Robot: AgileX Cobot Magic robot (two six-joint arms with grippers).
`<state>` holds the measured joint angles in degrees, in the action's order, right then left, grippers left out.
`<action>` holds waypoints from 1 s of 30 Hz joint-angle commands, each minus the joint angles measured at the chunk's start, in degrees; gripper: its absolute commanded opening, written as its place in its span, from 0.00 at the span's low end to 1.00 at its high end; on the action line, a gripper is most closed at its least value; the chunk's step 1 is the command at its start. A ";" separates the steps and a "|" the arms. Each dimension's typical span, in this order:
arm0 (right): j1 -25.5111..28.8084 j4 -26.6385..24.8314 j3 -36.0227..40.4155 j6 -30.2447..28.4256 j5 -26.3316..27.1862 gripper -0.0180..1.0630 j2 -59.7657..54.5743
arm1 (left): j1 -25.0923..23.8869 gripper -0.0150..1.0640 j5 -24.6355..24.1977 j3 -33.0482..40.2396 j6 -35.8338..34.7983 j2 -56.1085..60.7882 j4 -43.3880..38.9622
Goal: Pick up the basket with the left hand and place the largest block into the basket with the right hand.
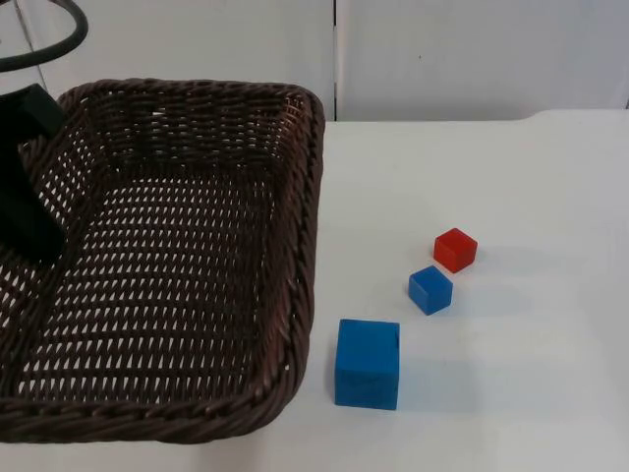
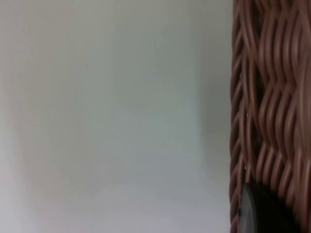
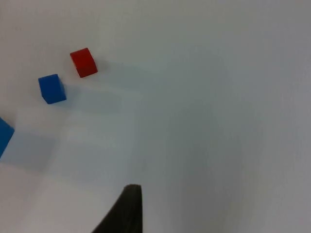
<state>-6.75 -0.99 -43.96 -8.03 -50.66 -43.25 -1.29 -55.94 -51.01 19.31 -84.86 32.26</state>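
Note:
The dark brown wicker basket (image 1: pixel 307 236) looms large at the left, tilted, with nothing inside it. My left gripper (image 1: pixel 37 231) is shut on its left rim; that woven rim (image 2: pixel 272 97) runs right beside the black fingertip (image 2: pixel 262 208). Just right of the basket's front corner sits the large blue block (image 1: pixel 368 363), whose edge (image 3: pixel 4 137) also appears in the right wrist view. My right gripper (image 3: pixel 128 213) hovers over bare table, away from the blocks.
A small blue block (image 1: pixel 430 290) (image 3: pixel 52 89) and a small red block (image 1: pixel 455 250) (image 3: pixel 83 62) lie on the white table, behind and to the right of the large one. The grey partition wall (image 1: pixel 472 59) closes off the back.

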 commanded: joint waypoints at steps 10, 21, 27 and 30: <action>0.27 -0.92 -4.27 -3.67 3.14 0.98 -11.43 | -0.09 0.01 -0.30 -0.01 -0.10 0.82 1.80; 0.27 -12.38 -4.27 -15.73 4.74 0.93 -17.15 | -0.09 0.01 -0.30 -0.01 -0.10 0.82 1.80; 0.17 -17.83 -4.27 -24.23 4.50 0.93 -19.37 | -0.09 0.01 -0.19 -0.01 0.28 0.82 1.77; 0.17 -23.10 -4.27 -31.44 3.79 0.93 -21.20 | -0.09 0.01 -0.08 -0.01 0.27 0.82 1.67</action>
<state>-6.75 -20.68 -47.85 -34.77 -46.50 -63.59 -1.29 -55.94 -51.01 19.41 -84.86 32.26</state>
